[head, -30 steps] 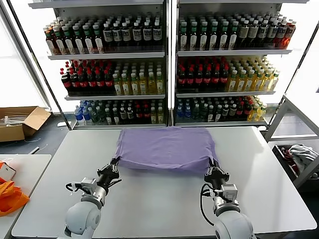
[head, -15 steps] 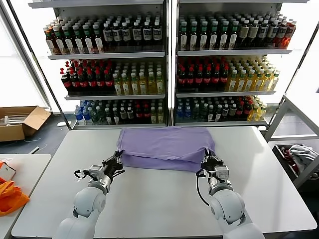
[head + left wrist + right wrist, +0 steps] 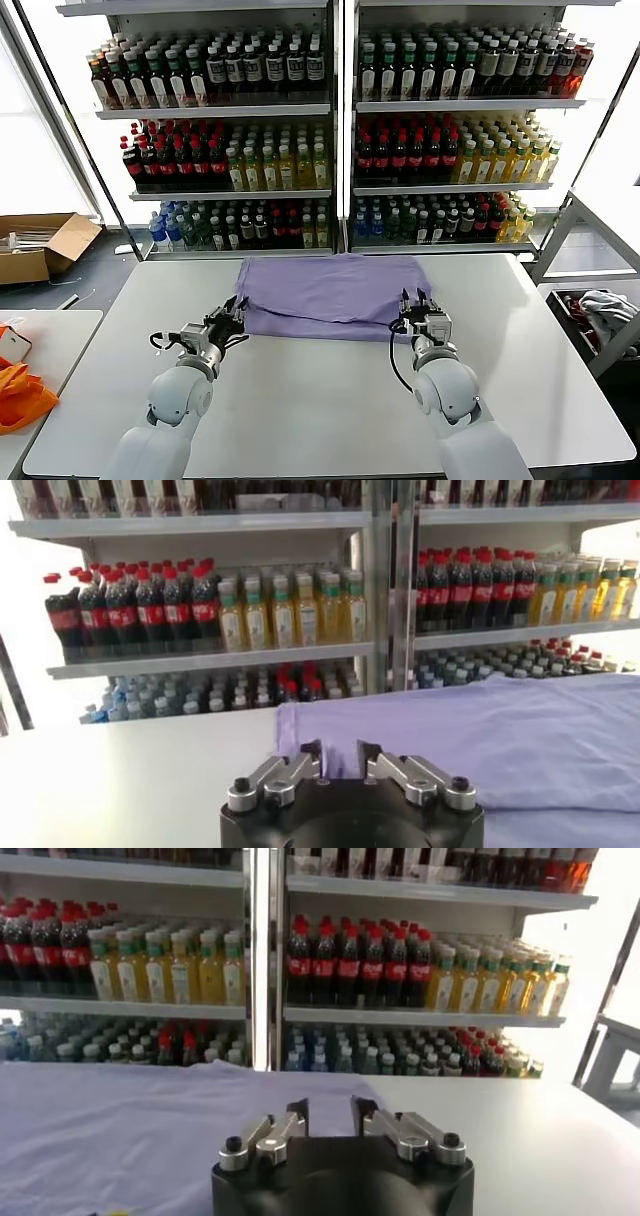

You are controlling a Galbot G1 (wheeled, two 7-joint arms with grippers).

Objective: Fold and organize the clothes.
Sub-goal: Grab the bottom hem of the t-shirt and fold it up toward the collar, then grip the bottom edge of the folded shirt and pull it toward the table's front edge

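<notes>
T-shirt (image 3: 333,295), lavender, lies folded flat at the far middle of the white table (image 3: 520,370), its near edge a doubled fold running between the two grippers. Left gripper (image 3: 232,322) sits at the near-left corner of the fold, fingers parted with nothing between them; the left wrist view shows a gap and the shirt's corner just past the tips. Right gripper (image 3: 412,310) is at the near-right corner, fingers likewise apart and empty, cloth just beyond. Looks like the release step of a fold. To do it well: back both arms straight off, level and together, so the tips don't snag and drag the top layer open. Check the fold edge is straight before the next regrasp; the right corner looks slightly bunched. Bottle shelves (image 3: 330,130) behind are well clear.
</notes>
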